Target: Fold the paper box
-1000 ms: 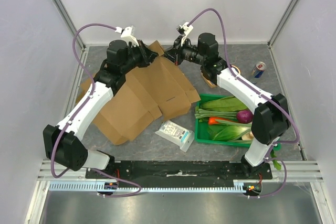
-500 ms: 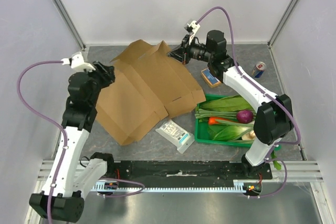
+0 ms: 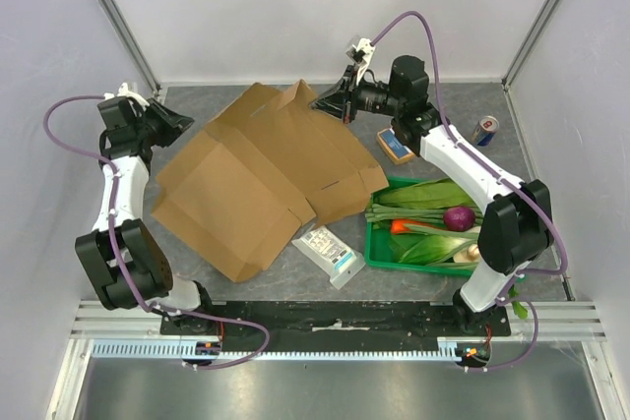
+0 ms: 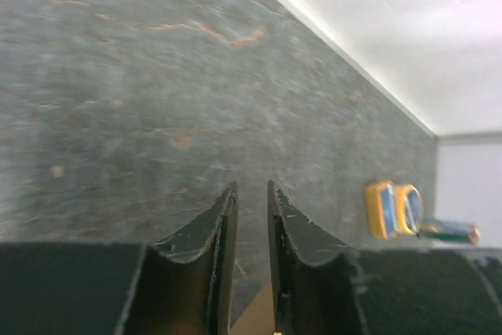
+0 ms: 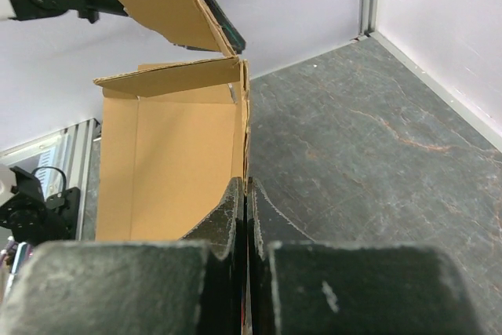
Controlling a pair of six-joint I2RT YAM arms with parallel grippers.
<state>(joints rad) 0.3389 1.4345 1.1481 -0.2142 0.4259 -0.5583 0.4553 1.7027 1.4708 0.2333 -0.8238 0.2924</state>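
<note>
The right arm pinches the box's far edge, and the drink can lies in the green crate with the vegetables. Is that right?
Not quite. The can is not in the crate. It sits on the table near the far right corner, as the top view shows. The right gripper does pinch the far edge of the box.
</note>
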